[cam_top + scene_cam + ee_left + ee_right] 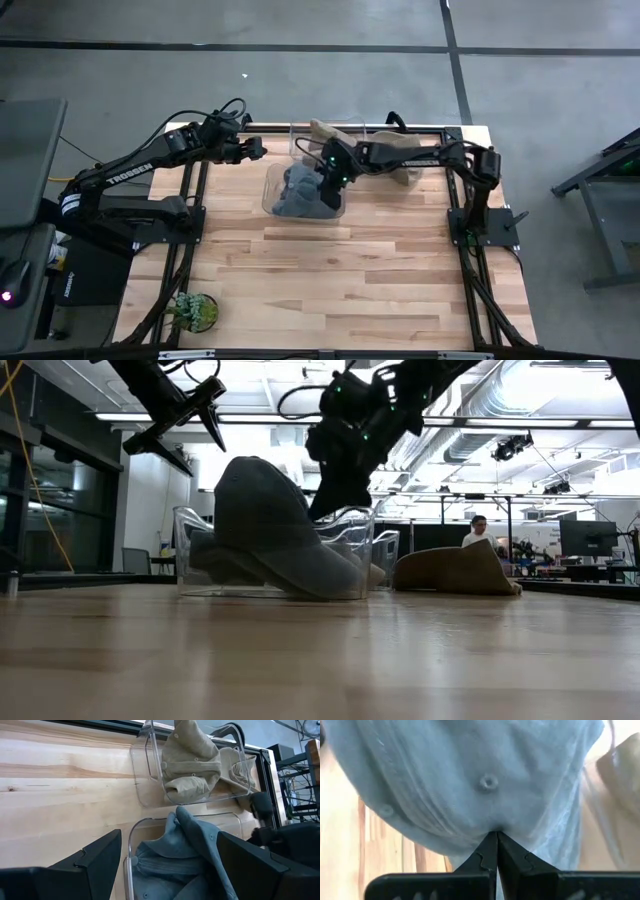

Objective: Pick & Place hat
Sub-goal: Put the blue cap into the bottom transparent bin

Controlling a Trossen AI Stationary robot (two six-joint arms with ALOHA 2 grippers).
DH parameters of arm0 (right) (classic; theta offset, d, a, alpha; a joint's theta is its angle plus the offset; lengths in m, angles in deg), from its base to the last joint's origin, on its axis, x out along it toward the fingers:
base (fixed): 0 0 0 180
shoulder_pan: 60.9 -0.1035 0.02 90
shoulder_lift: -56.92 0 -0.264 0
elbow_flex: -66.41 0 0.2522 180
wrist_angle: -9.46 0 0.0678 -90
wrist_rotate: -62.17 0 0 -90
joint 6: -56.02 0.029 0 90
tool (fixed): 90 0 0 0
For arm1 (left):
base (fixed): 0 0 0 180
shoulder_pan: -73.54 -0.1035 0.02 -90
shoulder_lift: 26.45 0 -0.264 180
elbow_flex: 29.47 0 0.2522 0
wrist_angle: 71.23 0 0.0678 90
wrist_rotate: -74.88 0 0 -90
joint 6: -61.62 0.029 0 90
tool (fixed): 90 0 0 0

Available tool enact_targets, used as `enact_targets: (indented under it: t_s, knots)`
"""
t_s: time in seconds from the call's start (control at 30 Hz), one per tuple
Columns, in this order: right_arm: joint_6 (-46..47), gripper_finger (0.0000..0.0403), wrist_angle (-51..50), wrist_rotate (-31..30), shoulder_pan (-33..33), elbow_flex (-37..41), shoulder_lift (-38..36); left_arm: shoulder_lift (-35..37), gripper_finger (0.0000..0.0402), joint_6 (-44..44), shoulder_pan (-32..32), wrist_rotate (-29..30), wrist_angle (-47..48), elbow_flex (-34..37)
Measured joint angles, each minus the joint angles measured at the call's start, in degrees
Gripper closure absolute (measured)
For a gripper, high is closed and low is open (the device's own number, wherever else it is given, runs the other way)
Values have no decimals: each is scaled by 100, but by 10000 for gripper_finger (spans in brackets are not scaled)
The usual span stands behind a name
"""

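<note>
A grey-blue hat (300, 190) lies in a clear plastic bin (270, 185) at the far middle of the table, its crown bulging above the bin's walls (265, 520). My right gripper (496, 840) has come down on the hat from the right and is shut on its cloth (328, 188). My left gripper (255, 150) hangs open in the air to the left of the bins, touching nothing (185, 420). Its wide-spread fingers frame the hat (185, 855) in the left wrist view. My right gripper pinches a pucker of the hat's crown cloth (492, 827) between its two fingertips, just below an eyelet (487, 782). The fingers slant down from above, coming from the table's right side. The hat rests in the bin, and its cloth gathers into folds at the fingertips.
A second clear bin (150, 775) behind the first holds a tan hat (192, 760). More tan cloth (405, 168) (455, 570) lies on the table under my right arm. A small potted plant (195, 312) stands at the near left corner. The near half of the table is bare wood.
</note>
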Motion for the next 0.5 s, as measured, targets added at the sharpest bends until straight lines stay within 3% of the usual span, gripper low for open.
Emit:
enact_targets:
  t_s: [0.3, 0.5]
  knots:
    - [-144, 403, -1083, -208, -2, -659, -36, 0, 99, -4, 0, -35, 9, 0]
    - [-128, 403, -1120, -22, -133, -1181, -52, 0, 99, 1, 0, -37, 12, 0]
